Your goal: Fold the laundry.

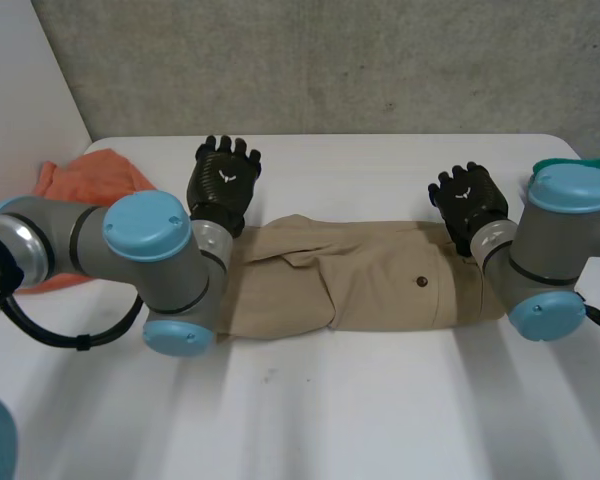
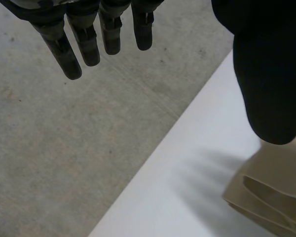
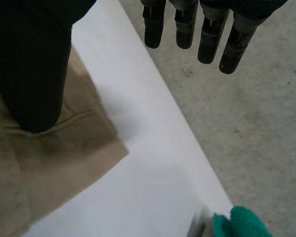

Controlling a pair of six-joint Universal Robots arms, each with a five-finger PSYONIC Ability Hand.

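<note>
Starting big: white counter (image 1: 380, 420), plain and bright. Stretched crosswise over its middle, a tan garment (image 1: 380, 280), folded into a long band, one end toward the left edge, the other toward the right edge. A loose flap turned over near its left half.

Over to the left arm (image 1: 150, 260), bent in across the garment's left end and covering that end. Same on the other side: right arm (image 1: 555, 240), elbow down by the garment's right end.

Next in size, an orange cloth (image 1: 90, 180), bunched near the far left corner, partly hidden behind the left arm.

Now the left hand (image 1: 225, 180), up past the garment's far side toward the far edge, fingers (image 2: 89, 44) straight and spread, gripping nothing. Right hand (image 1: 468, 200) mirroring that at the garment's right end, fingers (image 3: 207, 34) straight out beyond the far edge, thumb hanging above the tan fabric, contact impossible to judge, nothing pinched.

Smaller again: a green cloth (image 1: 580, 165) peeking in at the far right corner.

Smallest of all, a dark button (image 1: 421, 282) on the garment's right half.
</note>
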